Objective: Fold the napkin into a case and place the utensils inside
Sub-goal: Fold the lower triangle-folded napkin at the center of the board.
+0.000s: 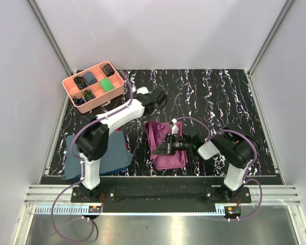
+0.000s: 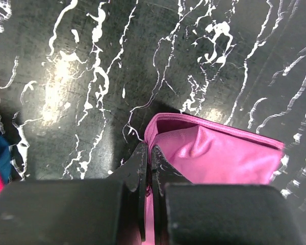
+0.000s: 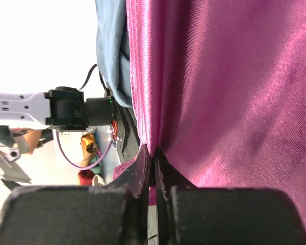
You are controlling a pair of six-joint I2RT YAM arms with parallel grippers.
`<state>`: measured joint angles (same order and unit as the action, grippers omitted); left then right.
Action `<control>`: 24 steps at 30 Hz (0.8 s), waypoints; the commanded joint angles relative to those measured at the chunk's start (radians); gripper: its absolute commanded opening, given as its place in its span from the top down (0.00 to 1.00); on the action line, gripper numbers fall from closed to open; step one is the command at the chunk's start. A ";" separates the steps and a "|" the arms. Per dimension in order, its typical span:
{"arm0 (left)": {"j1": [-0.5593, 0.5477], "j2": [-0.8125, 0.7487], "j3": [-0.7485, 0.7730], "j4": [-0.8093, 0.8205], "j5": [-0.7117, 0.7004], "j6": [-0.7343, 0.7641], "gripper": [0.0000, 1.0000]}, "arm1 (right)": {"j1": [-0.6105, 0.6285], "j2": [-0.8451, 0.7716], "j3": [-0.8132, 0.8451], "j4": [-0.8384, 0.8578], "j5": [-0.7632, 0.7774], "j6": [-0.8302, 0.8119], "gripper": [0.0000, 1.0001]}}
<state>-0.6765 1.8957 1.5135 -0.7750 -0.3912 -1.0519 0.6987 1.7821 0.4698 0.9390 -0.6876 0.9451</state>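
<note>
From above, the napkin [image 1: 168, 159] lies bunched on the dark marbled surface [image 1: 219, 97], between both arms. In the left wrist view, the left pincer [image 2: 149, 153] is clamped on the napkin's folded edge. In the right wrist view, the right pincer [image 3: 153, 155] is closed tight on a raised fold of it.

left gripper [image 2: 149, 155] — jaws pinching napkin [image 2: 219, 153] edge | marbled table [image 2: 92, 71] beneath

The plum-purple napkin [image 1: 171, 159] lies folded over in rumpled, shiny layers on the table [image 1: 219, 97].
</note>
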 commanded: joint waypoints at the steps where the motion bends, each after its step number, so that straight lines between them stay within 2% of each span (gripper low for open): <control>1: -0.041 0.116 0.241 -0.120 -0.365 -0.037 1.00 | 0.002 0.039 -0.063 0.122 -0.162 0.082 0.94; 4: -0.074 0.167 0.313 -0.176 -0.432 -0.042 1.00 | -0.021 0.063 -0.103 0.150 -0.167 0.098 0.93; 7: -0.101 0.218 0.367 -0.194 -0.471 -0.030 1.00 | -0.045 0.068 -0.138 0.091 -0.139 0.087 0.92; 12: -0.130 0.321 0.496 -0.296 -0.517 -0.063 1.00 | -0.053 0.096 -0.178 0.083 -0.121 0.060 0.90; 16: -0.138 0.364 0.534 -0.325 -0.557 -0.074 1.00 | -0.056 0.070 -0.203 0.063 -0.116 0.047 0.87; 20: -0.149 0.378 0.563 -0.342 -0.581 -0.063 1.00 | -0.064 -0.005 -0.197 -0.074 -0.093 -0.011 0.78; 23: -0.152 0.372 0.551 -0.339 -0.565 -0.037 1.00 | -0.073 -0.084 -0.171 -0.218 -0.078 -0.063 0.68; 24: -0.152 0.368 0.548 -0.333 -0.557 -0.021 1.00 | -0.077 -0.111 -0.160 -0.312 -0.072 -0.080 0.66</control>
<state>-0.8471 2.2868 2.0159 -1.1728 -0.8097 -1.0889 0.6205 1.7672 0.2974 0.9165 -0.7132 0.9703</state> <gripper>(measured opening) 0.024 0.302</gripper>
